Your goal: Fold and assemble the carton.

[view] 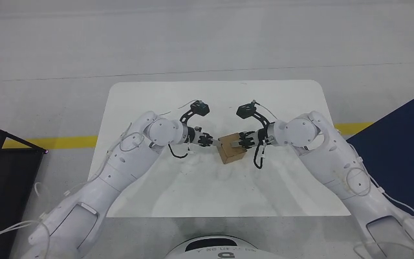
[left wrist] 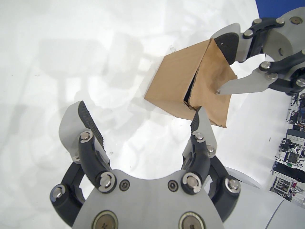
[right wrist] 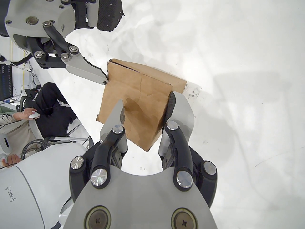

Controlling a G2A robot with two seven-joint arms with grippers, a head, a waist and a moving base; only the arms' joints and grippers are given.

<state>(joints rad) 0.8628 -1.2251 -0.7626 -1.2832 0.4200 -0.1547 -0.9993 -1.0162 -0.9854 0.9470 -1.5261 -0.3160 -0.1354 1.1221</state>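
Observation:
A small brown carton [view: 229, 150] sits mid-table, its end flap [left wrist: 209, 91] creased and standing slightly ajar from the body [left wrist: 171, 82]. My right gripper [right wrist: 145, 107] has its fingers narrowed around that flap's corner. One pad [right wrist: 172, 103] rests on the flap's edge and the other fingertip [left wrist: 224, 89] presses on its face. My left gripper [left wrist: 140, 111] is wide open on the carton's other side. One of its fingertips [left wrist: 197, 117] touches the carton's lower corner. In the top view the left gripper [view: 207, 140] and right gripper [view: 244, 139] flank the carton.
The white table [view: 162, 103] has bare room all around the carton. A blue panel [view: 396, 129] stands off the table's right side and a black frame [view: 13, 162] off its left.

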